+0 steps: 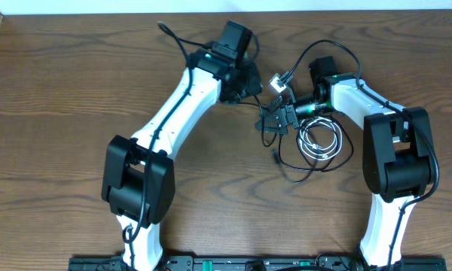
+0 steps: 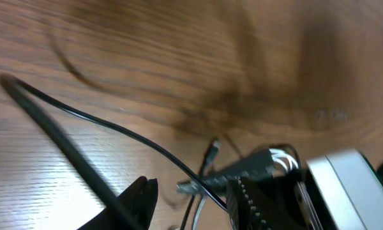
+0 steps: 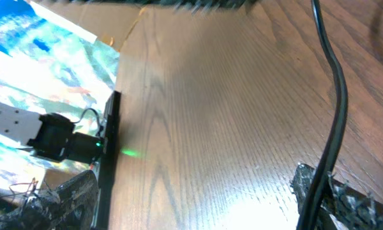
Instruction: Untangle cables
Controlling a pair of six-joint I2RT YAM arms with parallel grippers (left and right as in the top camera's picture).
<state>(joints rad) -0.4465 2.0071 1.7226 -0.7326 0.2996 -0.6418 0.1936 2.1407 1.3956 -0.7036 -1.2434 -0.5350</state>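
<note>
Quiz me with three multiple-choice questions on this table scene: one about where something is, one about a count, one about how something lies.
1. Where does the white cable lie?
A. in the far left corner
B. close beside the right arm
C. on the floor
2. How many robot arms stand at the table?
A. one
B. three
C. two
3. How does the white cable lie?
A. coiled in loops
B. stretched straight
C. hanging over the edge
Answers: 1 B, its coil sits just by the right arm's forearm. 2 C, a left arm and a right arm show overhead. 3 A, it forms stacked loops on the wood.
</note>
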